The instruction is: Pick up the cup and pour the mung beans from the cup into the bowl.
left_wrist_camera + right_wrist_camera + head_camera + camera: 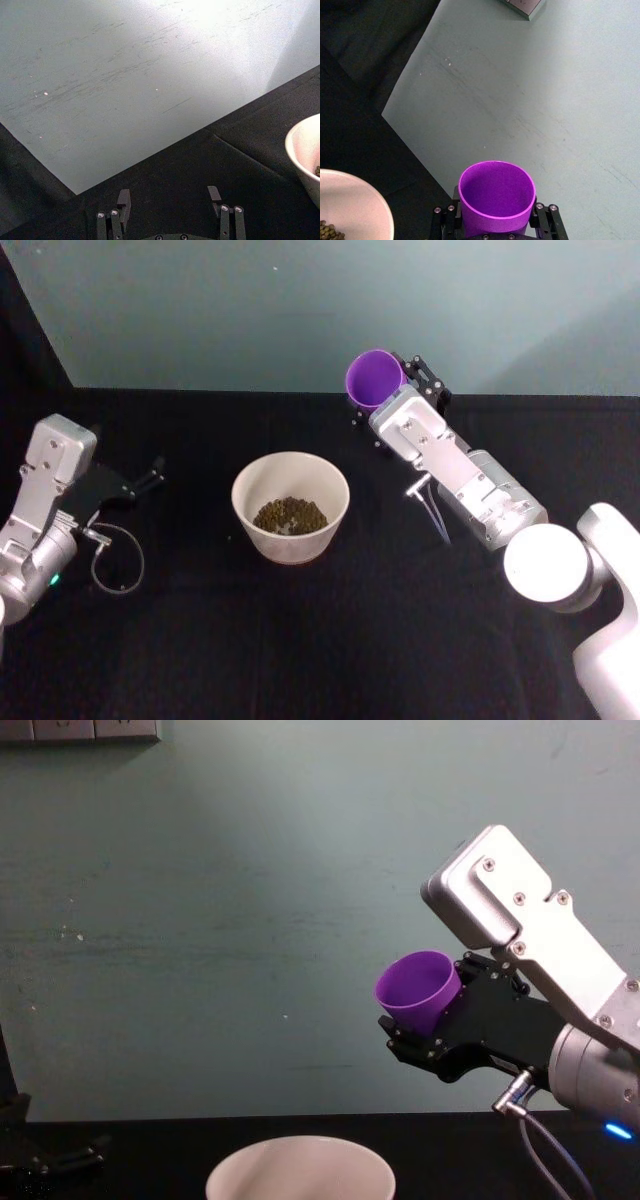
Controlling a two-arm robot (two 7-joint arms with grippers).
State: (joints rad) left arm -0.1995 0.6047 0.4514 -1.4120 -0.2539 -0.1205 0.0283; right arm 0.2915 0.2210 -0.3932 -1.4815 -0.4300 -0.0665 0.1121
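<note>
Now the right gripper (pixel 385 400) is clamped on the purple cup (pixel 374 378), its black fingers (pixel 544 215) pressed against opposite sides of the tumbler's lower wall. From the right wrist view the cup's mouth opens away from the fingers and its inside shows smooth purple with no beans visible in it. In the chest view the cup (pixel 418 990) sits tilted a little, mouth up and leaning toward the robot's left, held in the air in front of the pale green wall with the right gripper (pixel 432 1038) under and behind it.

Below and to the left of those fingers stands the pale pinkish-white bowl (pixel 243 502) on the black table (pixel 330 640). It rests upright, well apart from the cup, and the mung beans (pixel 289 514) lie as a brown-green heap on its bottom. An edge of the bowl (pixel 380 210) with a few beans (pixel 329 231) shows in the right wrist view, off to one side of the fingers and lower down.

The left gripper (pixel 150 476) hovers low over the table, left of the bowl and apart from it. Its two fingers (pixel 124 202) stand spread wide with nothing between them, and the bowl's rim (pixel 295 155) lies beyond the fingertips, off to one side.
</note>
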